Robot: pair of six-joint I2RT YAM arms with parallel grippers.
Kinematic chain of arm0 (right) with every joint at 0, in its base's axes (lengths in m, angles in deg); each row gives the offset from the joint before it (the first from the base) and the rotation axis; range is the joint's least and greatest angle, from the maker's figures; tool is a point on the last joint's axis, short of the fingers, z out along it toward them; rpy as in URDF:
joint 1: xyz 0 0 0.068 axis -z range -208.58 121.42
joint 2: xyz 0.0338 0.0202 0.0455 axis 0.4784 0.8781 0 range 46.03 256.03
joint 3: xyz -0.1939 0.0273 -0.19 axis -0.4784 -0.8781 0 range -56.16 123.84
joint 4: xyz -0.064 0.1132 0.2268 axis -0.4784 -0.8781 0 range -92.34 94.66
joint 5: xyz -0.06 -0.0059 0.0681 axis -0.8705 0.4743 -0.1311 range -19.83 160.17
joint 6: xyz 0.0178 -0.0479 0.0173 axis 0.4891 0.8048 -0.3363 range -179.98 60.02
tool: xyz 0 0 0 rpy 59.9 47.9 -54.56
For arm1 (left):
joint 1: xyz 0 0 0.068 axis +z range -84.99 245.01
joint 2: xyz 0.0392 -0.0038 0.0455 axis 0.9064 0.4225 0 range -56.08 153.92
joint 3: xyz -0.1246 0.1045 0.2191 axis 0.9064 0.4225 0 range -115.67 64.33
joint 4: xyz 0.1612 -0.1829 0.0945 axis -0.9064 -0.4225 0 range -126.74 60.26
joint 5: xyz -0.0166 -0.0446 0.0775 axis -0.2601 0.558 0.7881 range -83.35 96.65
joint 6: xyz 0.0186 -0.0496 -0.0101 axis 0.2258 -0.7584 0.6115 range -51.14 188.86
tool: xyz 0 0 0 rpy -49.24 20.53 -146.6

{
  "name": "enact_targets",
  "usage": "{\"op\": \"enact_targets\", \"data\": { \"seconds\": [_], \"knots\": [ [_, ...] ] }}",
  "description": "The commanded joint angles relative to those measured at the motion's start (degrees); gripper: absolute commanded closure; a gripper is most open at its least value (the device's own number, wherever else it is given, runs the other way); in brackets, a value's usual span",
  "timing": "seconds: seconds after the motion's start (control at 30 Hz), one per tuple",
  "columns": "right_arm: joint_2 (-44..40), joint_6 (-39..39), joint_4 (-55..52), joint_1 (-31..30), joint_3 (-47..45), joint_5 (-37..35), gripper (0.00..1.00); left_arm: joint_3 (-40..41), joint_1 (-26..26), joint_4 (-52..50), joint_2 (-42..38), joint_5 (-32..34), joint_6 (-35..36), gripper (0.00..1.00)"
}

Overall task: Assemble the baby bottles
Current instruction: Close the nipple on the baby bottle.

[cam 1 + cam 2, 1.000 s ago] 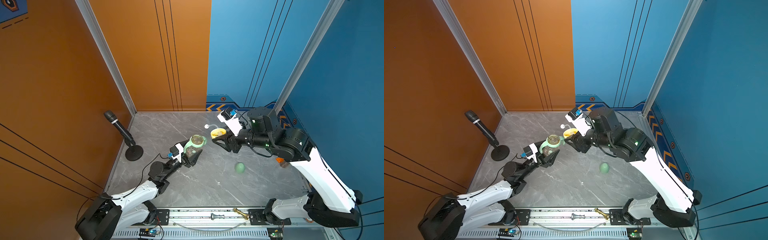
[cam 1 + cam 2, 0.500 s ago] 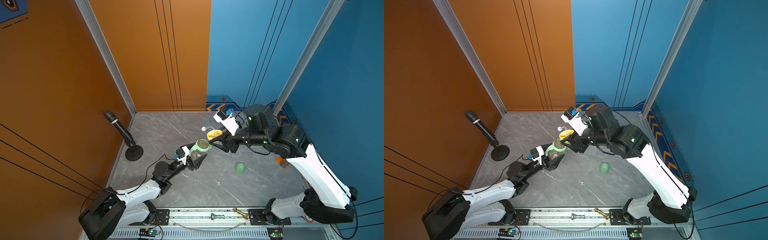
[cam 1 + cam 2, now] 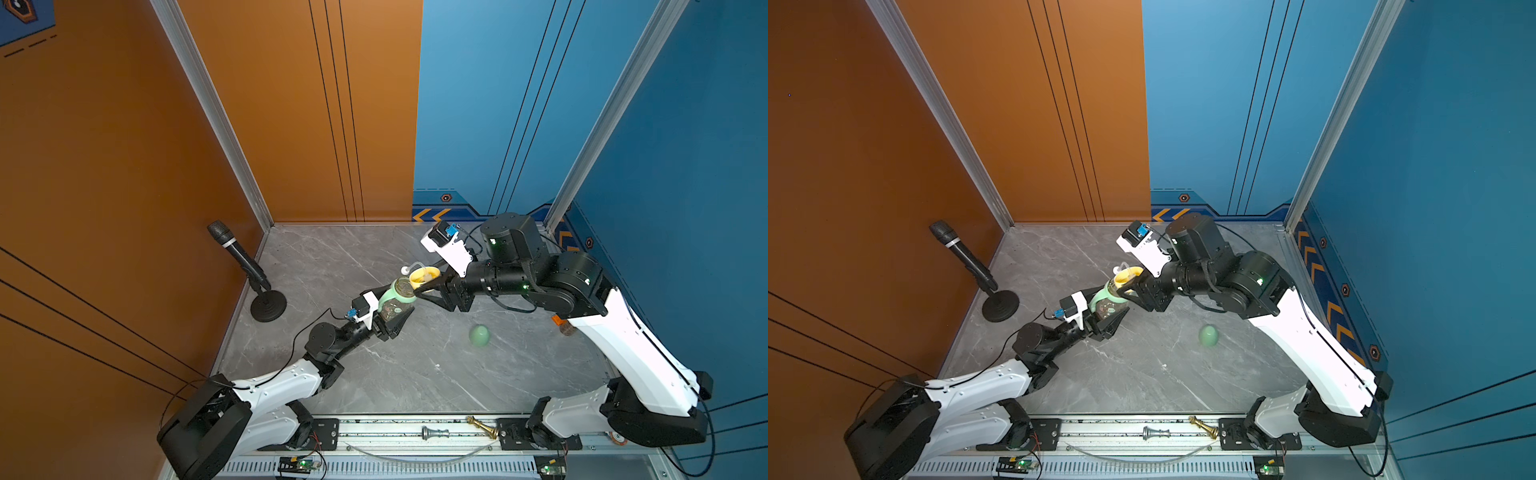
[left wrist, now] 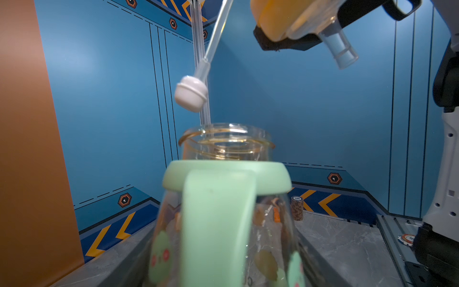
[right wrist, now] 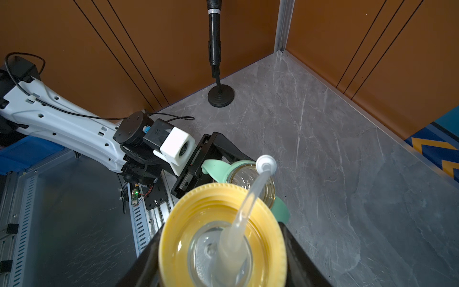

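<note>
L gripper [image 3: 392, 318] clamps bottle [image 3: 397, 301], R gripper [image 3: 428, 286] pinches yellow collar [image 3: 424, 277], straw weight [image 4: 191, 93] clear in both wrist cams.

We are looking into a robot test booth: orange and blue panel walls [image 3: 291, 124] are enclosing a grey marble-patterned table [image 3: 415, 374], with a black stand microphone [image 3: 245, 266] and an aluminium mounting rail [image 3: 395, 434].
</note>
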Motion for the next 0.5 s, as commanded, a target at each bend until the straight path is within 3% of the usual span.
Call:
{"op": "enact_targets", "data": {
  "seconds": [0.0, 0.47],
  "knots": [
    [-0.2, -0.27, -0.13, -0.26, -0.17, 1.45, 0.5, -1.91, -0.66, 3.09, -0.02, -0.39, 0.63, 0.66],
    [-1.26, -0.93, 1.94, -0.63, -5.21, 2.99, 0.5, -2.6, -0.77, 1.79, -1.0, -0.96, 0.78, 0.66]
  ]
}}
